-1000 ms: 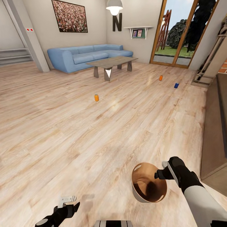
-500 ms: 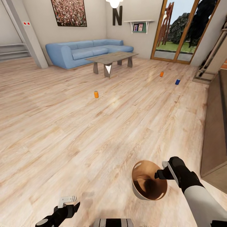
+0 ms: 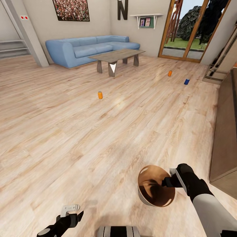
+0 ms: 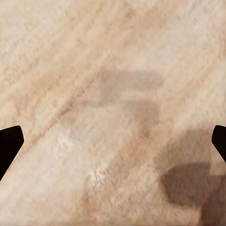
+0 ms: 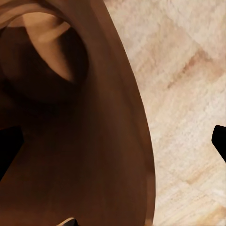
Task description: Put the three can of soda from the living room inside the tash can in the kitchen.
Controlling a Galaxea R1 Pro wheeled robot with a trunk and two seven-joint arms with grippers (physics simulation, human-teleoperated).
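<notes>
While gripped, tash can [image 3: 154,194] at right fingers [image 3: 171,171]

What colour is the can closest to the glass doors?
Orange, best seen in the head view.

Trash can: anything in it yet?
Empty. The trash can in the right gripper shows bare copper inside; three cans stand on the floor.

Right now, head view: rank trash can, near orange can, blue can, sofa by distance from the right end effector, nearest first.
1. Trash can, held at the right end effector.
2. Near orange can, mid-floor, ahead-left.
3. Blue can, farther ahead, right side.
4. Sofa, against the far wall, left.
</notes>
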